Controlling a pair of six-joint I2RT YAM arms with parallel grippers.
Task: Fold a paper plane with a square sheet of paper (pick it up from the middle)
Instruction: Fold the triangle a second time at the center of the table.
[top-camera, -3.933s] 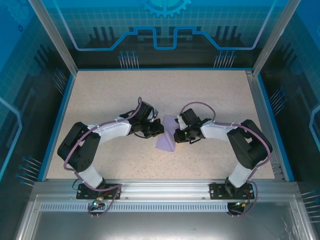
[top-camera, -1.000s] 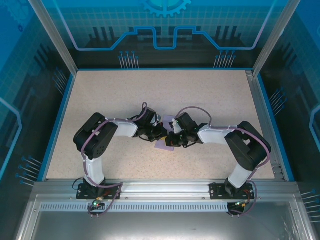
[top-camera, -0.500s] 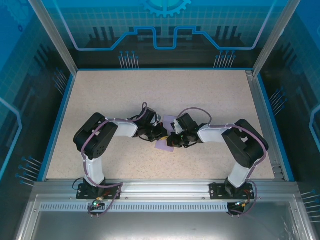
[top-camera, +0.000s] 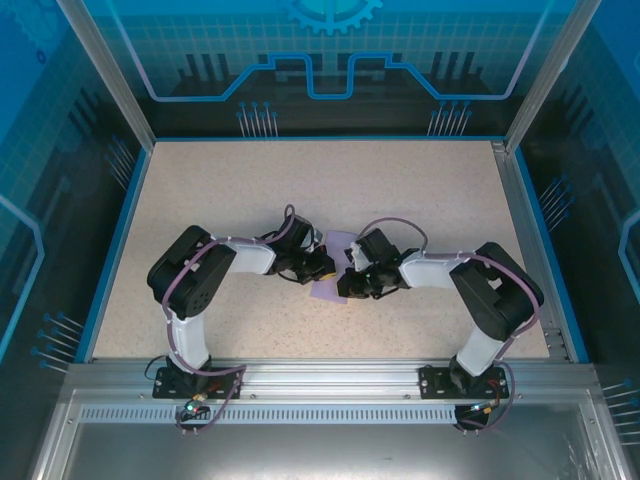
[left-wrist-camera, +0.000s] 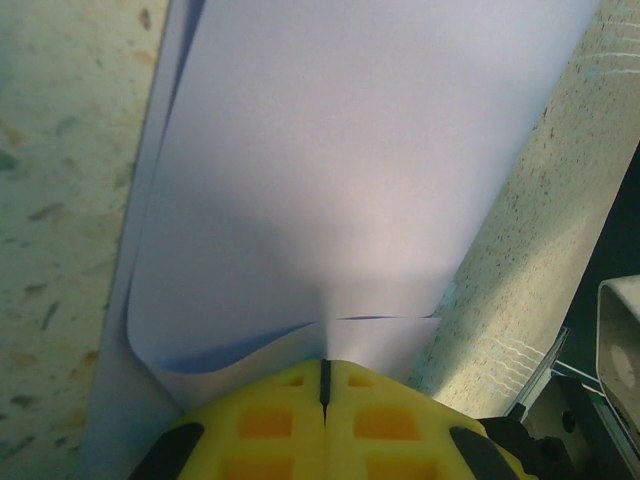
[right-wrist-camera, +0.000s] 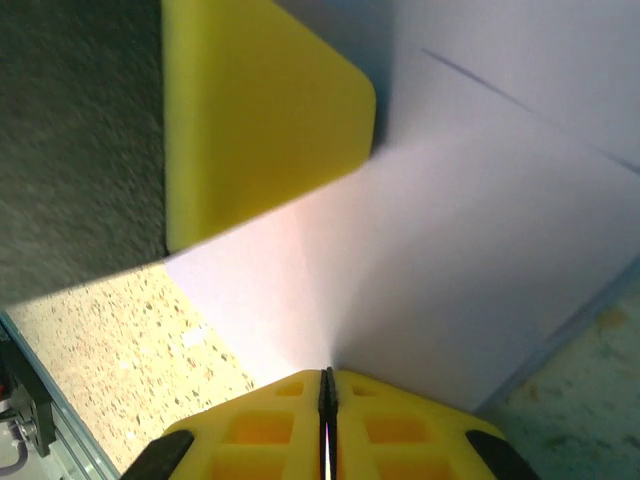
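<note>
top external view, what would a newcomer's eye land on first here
Mid-picture, the left claw and right claw meet nearly nose to nose on the lavender sheet of paper. In the left wrist view, yellow fingers are pinched shut on the curled paper's edge.

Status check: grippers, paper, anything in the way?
Left gripper shut on paper. Right gripper slightly open over it, from the opposite side. Paper partly folded, layers showing. Grippers crowd each other; possible clash.
</note>
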